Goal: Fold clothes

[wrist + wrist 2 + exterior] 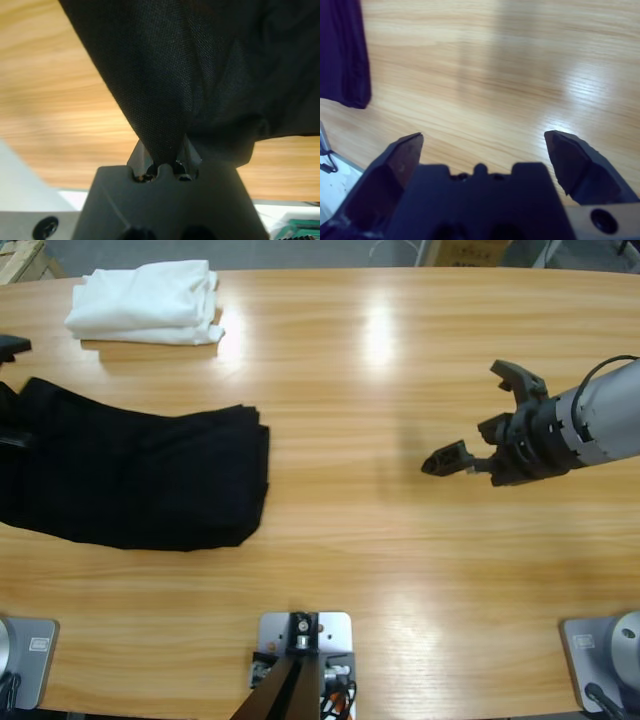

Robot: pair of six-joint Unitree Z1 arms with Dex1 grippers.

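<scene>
A black shirt [140, 480] lies folded in a loose, flat bundle on the left part of a long wooden table [400, 570], its right edge rounded and stacked in several layers, its left side running off toward the table's left edge. No collar, lettering or tag can be made out on it from above. In the left wrist view the same black fabric [200, 75] fills most of the frame, gathered into a narrow fold that runs down between the jaws of the left gripper [165, 162], which are closed tight and pinching the cloth, with bare wood showing behind. In the high view only a small dark part of that gripper [10, 345] shows at the left edge, beside the shirt. Behind the shirt, near the table's far left corner, sits a neatly folded pile of white garments [145, 305], apart from the black cloth. Well away on the right side of the table, the right arm [600, 420] reaches in from the right edge, and its gripper [480, 415] hovers over bare wood with its jaws spread wide, holding nothing. In the right wrist view the gripper [482, 145] shows the two black jaws apart over the wood grain, with an edge of the black shirt [342, 55] in the upper left corner.
</scene>
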